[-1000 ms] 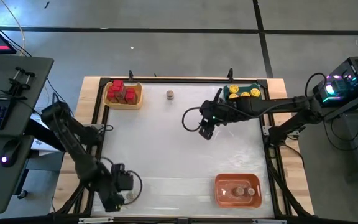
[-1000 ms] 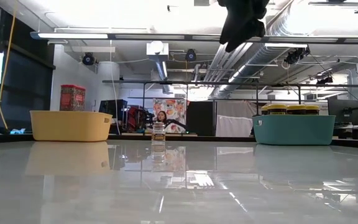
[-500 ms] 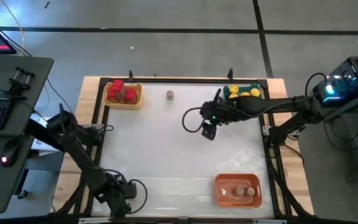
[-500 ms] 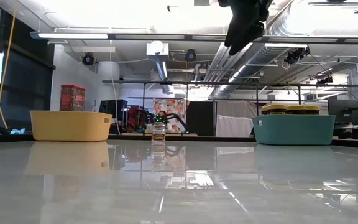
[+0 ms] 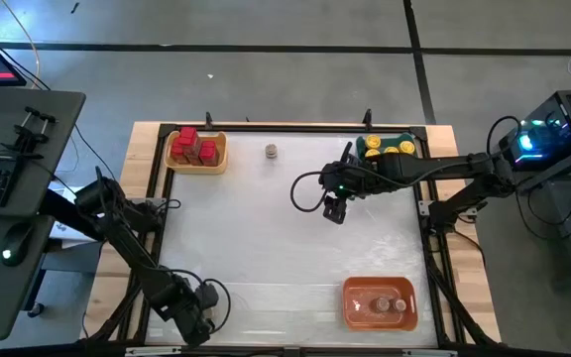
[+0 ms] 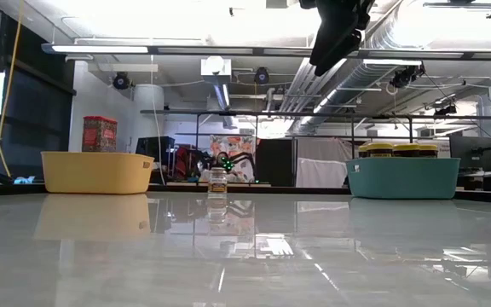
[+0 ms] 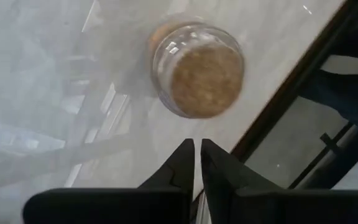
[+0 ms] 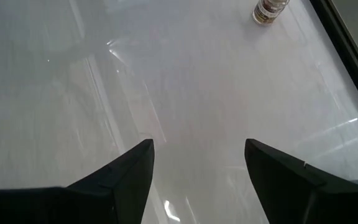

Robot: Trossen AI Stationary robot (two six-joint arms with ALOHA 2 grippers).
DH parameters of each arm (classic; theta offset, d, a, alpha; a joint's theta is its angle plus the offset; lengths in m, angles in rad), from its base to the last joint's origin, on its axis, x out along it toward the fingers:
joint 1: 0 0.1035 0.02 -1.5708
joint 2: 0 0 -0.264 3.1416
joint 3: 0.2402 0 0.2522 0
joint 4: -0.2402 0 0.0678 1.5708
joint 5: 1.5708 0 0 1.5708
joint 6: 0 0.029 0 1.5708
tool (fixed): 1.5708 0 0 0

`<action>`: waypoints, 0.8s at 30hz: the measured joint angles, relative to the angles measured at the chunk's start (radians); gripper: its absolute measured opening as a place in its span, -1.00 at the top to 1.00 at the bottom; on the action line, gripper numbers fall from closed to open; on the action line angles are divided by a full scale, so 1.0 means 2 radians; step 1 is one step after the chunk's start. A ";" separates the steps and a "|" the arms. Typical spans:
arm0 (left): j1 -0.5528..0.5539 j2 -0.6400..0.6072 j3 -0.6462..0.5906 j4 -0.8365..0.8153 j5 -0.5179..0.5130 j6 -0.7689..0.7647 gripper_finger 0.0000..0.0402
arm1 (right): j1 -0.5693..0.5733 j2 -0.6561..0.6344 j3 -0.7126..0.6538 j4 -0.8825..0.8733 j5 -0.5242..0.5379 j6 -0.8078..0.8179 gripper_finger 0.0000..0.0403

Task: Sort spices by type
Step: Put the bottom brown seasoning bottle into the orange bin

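- Hovering over table (image 5: pixel 266 248) centre: right gripper (image 5: pixel 334 210), fingers apart, empty.
- Moving at table's near-left corner: left gripper (image 7: pixel 196 163), fingers closed, beside grey-brown jar (image 7: pixel 197 70).

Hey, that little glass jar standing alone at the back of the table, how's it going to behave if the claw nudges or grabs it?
The small jar stands upright, taller than it is wide, so a high nudge would probably tip it. It's round, so once down it would likely roll across the glossy table. Its clear sides look like glass, possibly slippery and breakable.
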 joint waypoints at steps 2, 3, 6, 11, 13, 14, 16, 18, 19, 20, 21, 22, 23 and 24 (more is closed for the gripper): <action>0.000 0.000 -0.005 -0.001 -0.011 0.000 0.97 | 0.000 0.000 0.000 0.000 0.000 0.000 -0.23; 0.000 0.000 -0.008 0.001 -0.015 0.002 0.99 | 0.000 0.000 0.000 0.000 0.000 0.001 -0.23; 0.004 0.000 -0.010 0.009 -0.023 0.017 0.99 | 0.000 0.000 0.000 0.000 0.000 0.000 -0.23; 0.019 0.000 -0.009 0.028 -0.031 0.064 1.00 | 0.000 0.000 0.000 0.000 0.000 0.002 -0.23; 0.032 0.000 -0.009 0.021 -0.036 0.088 1.00 | 0.000 0.000 0.000 -0.001 0.000 0.002 -0.23; 0.040 0.000 -0.009 0.016 -0.041 0.102 1.00 | 0.000 0.000 0.000 -0.002 0.000 0.002 -0.23; 0.059 0.000 -0.009 0.015 -0.049 0.131 1.00 | 0.000 0.000 0.000 -0.009 0.000 0.005 -0.23; 0.081 0.000 -0.009 0.019 -0.053 0.165 1.00 | 0.000 0.000 0.000 -0.018 0.000 0.013 -0.23; 0.092 0.000 -0.009 0.022 -0.053 0.185 1.00 | 0.000 0.000 0.000 -0.024 0.000 0.013 -0.23; 0.104 0.000 -0.009 0.026 -0.055 0.206 1.00 | 0.000 0.000 0.000 -0.030 0.000 0.013 -0.23; 0.116 0.000 -0.009 0.029 -0.058 0.227 1.00 | 0.000 0.000 0.000 -0.036 0.000 0.013 -0.23; 0.128 0.000 -0.009 0.033 -0.059 0.248 1.00 | 0.000 0.000 0.000 -0.040 0.000 0.013 -0.23; 0.141 0.000 -0.009 0.038 -0.059 0.269 1.00 | 0.000 0.000 0.000 -0.042 0.000 0.013 -0.23; 0.155 0.000 -0.009 0.045 -0.059 0.290 1.00 | 0.000 0.000 0.000 -0.043 0.000 0.013 -0.23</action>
